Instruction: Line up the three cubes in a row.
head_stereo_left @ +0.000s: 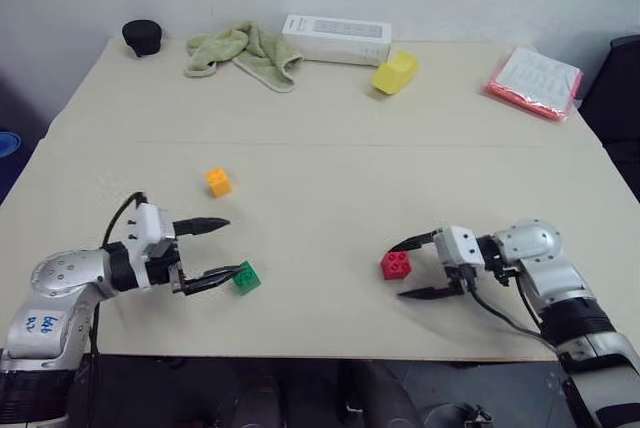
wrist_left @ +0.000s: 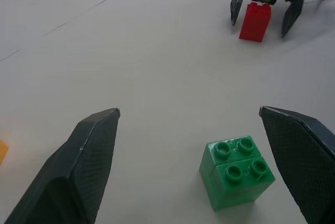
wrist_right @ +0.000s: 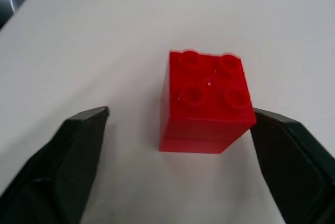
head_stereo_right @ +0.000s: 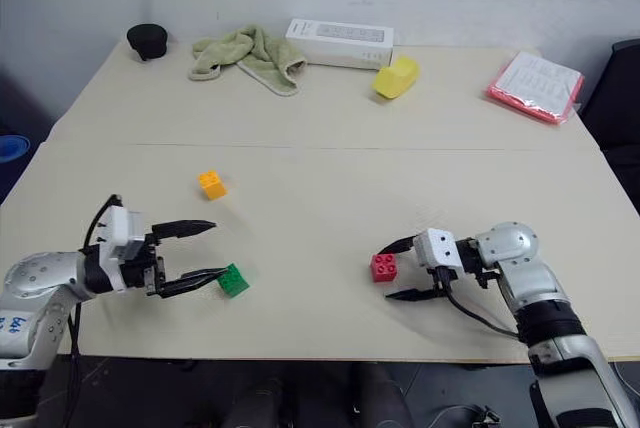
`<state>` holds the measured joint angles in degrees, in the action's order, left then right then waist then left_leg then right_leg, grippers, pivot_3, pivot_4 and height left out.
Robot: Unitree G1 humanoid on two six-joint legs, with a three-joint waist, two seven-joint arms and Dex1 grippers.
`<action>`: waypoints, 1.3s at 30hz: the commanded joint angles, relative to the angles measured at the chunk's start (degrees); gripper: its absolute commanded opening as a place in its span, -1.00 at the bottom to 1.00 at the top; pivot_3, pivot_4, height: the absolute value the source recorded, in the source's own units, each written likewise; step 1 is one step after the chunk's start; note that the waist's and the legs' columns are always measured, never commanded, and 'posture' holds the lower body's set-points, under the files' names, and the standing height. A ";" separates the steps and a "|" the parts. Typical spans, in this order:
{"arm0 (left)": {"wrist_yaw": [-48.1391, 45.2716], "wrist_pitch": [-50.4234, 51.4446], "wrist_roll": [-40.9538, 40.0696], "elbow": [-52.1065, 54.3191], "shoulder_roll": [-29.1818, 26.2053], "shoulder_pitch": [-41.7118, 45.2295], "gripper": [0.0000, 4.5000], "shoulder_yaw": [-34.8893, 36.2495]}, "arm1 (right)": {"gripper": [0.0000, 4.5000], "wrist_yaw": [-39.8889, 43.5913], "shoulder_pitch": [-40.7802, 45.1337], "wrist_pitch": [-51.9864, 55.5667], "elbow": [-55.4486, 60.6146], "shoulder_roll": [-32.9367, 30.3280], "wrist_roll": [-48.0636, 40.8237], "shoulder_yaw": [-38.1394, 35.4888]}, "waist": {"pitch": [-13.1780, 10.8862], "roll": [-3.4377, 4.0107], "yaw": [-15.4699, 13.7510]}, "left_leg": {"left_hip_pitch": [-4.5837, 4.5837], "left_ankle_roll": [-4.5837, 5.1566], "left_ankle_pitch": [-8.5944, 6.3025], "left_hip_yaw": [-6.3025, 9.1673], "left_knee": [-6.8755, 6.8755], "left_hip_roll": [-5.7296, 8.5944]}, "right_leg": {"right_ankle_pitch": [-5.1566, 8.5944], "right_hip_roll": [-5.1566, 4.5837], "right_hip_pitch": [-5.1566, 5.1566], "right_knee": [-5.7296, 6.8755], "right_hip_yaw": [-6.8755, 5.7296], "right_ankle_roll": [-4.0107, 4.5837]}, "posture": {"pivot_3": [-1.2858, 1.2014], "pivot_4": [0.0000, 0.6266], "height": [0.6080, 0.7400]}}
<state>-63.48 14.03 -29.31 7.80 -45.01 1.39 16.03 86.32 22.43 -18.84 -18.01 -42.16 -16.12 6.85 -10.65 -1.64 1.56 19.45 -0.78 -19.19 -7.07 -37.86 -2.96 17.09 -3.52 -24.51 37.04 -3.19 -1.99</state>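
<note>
Three studded cubes stand apart on the beige table (head_stereo_left: 320,98). The orange cube (head_stereo_left: 218,181) is left of centre. The green cube (head_stereo_left: 246,277) sits near the front edge, at the tip of my left gripper (head_stereo_left: 232,246), which is open. In the left wrist view the green cube (wrist_left: 236,171) lies between the two fingers, closer to one, touching neither. The red cube (head_stereo_left: 396,264) rests on the table between the fingers of my open right gripper (head_stereo_left: 397,271). In the right wrist view one finger (wrist_right: 282,150) is right against the red cube (wrist_right: 207,101); the other stands apart.
Along the far edge lie a black round object (head_stereo_left: 142,37), a green towel (head_stereo_left: 243,53), a white box (head_stereo_left: 336,39), a yellow rounded block (head_stereo_left: 394,72) and a red folder with paper (head_stereo_left: 534,82). A seam crosses the table behind the orange cube.
</note>
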 commanded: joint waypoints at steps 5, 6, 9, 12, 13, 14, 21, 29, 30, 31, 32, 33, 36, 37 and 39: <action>-4.62 -5.89 2.66 -16.51 -6.78 -10.86 1.00 12.43 | 0.99 -7.17 -19.83 9.06 25.09 -4.42 -17.79 -18.61 | -0.01 0.00 0.24 | -0.03 0.13 -0.19 0.03 0.06 -0.11 | 0.04 0.05 0.00 -0.06 -0.07 0.07 | 0.03 -0.52 1.00; -5.29 -7.67 3.41 -19.48 -7.39 -11.83 1.00 13.08 | 0.99 -7.16 -22.79 9.41 27.00 -4.43 -18.50 -19.76 | -0.01 0.01 0.24 | -0.07 0.16 -0.24 0.02 0.10 -0.15 | 0.05 0.06 0.01 -0.06 -0.09 0.10 | 0.03 -0.52 1.00; -4.57 -9.91 4.45 -24.51 -7.85 -14.28 1.00 15.53 | 0.99 -5.89 -29.06 2.47 25.98 -1.50 -17.65 -22.78 | 0.04 -0.07 -0.04 | -0.16 0.18 -0.26 0.05 0.18 -0.14 | 0.07 0.05 0.05 -0.07 -0.15 0.13 | 0.03 -0.52 1.00; -5.23 -8.58 2.87 -22.25 -7.10 -16.35 1.00 16.19 | 0.99 -5.66 -32.37 5.15 26.31 -1.71 -19.65 -24.03 | 0.04 -0.08 -0.25 | -0.13 0.26 -0.31 0.07 0.18 -0.11 | 0.07 -0.01 0.08 -0.11 -0.17 0.13 | 0.03 -0.52 1.00; -5.50 -7.82 2.10 -20.50 -6.71 -16.66 1.00 15.95 | 0.99 -6.15 -32.43 4.69 26.47 -1.17 -19.86 -24.20 | 0.04 -0.08 -0.29 | -0.13 0.28 -0.32 0.08 0.18 -0.10 | 0.07 -0.03 0.09 -0.13 -0.17 0.13 | 0.03 -0.52 1.00; -6.14 -4.82 0.12 -17.75 -6.56 -17.06 1.00 15.54 | 0.99 -6.38 -32.45 4.38 26.78 -0.85 -19.90 -24.15 | 0.04 -0.08 -0.30 | -0.13 0.29 -0.32 0.08 0.18 -0.10 | 0.07 -0.07 0.09 -0.13 -0.17 0.13 | 0.03 -0.52 1.00; 5.31 0.40 -1.73 7.41 5.39 -14.38 1.00 4.46 | 0.99 -6.80 -31.23 4.21 30.23 1.17 -19.98 -22.06 | 0.08 0.24 -0.33 | -0.16 0.28 -0.31 0.11 0.28 -0.04 | 0.06 -0.10 0.13 -0.14 -0.11 0.12 | 0.03 -0.52 1.00; 18.40 -3.42 9.82 7.94 16.38 -12.37 0.92 -6.74 | 1.00 -7.76 -30.85 5.01 30.35 1.93 -18.61 -20.59 | 0.10 0.04 -0.04 | -0.25 0.19 -0.23 0.05 0.28 -0.02 | 0.03 0.08 0.16 -0.10 -0.04 0.07 | 0.03 -0.52 1.00; 18.94 -3.97 10.62 8.10 16.84 -12.47 0.83 -7.58 | 1.00 -7.86 -31.08 5.11 30.60 1.92 -18.54 -20.60 | 0.09 0.02 -0.10 | -0.24 0.20 -0.23 0.07 0.27 0.00 | 0.03 0.08 0.17 -0.10 -0.05 0.06 | 0.03 -0.52 1.00; 19.29 -4.31 11.16 8.23 17.10 -12.58 0.74 -8.14 | 1.00 -7.93 -31.23 5.16 30.76 1.91 -18.50 -20.61 | 0.10 0.01 -0.15 | -0.23 0.20 -0.23 0.08 0.26 0.00 | 0.03 0.08 0.17 -0.11 -0.05 0.06 | 0.03 -0.52 1.00; 18.81 -4.37 10.74 8.17 16.80 -12.93 0.60 -7.92 | 1.00 -7.95 -31.63 5.30 30.98 1.73 -18.48 -20.76 | 0.10 0.01 -0.17 | -0.24 0.22 -0.24 0.08 0.26 0.00 | 0.03 0.07 0.18 -0.11 -0.05 0.06 | 0.03 -0.52 1.00; 18.53 -4.50 10.43 8.05 16.55 -13.15 0.47 -7.74 | 1.00 -7.98 -31.92 5.40 31.12 1.59 -18.48 -20.87 | 0.10 0.01 -0.19 | -0.23 0.23 -0.24 0.08 0.26 0.01 | 0.03 0.06 0.18 -0.12 -0.05 0.06 | 0.03 -0.52 1.00; 17.06 -4.99 10.02 6.31 14.54 -12.36 0.06 -6.60 | 1.00 -8.29 -32.55 5.23 31.13 1.56 -18.26 -21.19 | 0.10 0.01 -0.20 | -0.23 0.23 -0.24 0.09 0.27 0.00 | 0.03 0.07 0.18 -0.13 -0.05 0.06 | 0.03 -0.52 1.00; 16.37 -4.54 9.73 5.76 13.73 -11.46 -0.10 -6.60 | 1.00 -8.55 -32.72 5.11 31.11 1.62 -18.12 -21.33 | 0.10 0.01 -0.20 | -0.23 0.24 -0.24 0.09 0.27 0.00 | 0.03 0.06 0.18 -0.12 -0.05 0.06 | 0.03 -0.52 1.00; 15.00 -3.10 9.45 5.14 12.18 -9.54 -0.34 -7.68 | 1.00 -8.96 -33.09 4.96 31.17 1.66 -17.93 -21.57 | 0.10 0.02 -0.20 | -0.24 0.26 -0.23 0.09 0.26 0.01 | 0.03 0.06 0.18 -0.11 -0.05 0.06 | 0.03 -0.52 1.00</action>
<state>-47.26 10.50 -19.07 12.49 -31.88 -8.92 8.40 77.87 -10.42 -13.56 11.42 -40.38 -33.72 -13.72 -10.54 -1.62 1.36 19.22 -0.52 -19.42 -6.98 -37.61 -2.96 17.12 -3.46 -24.33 36.93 -3.26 -1.92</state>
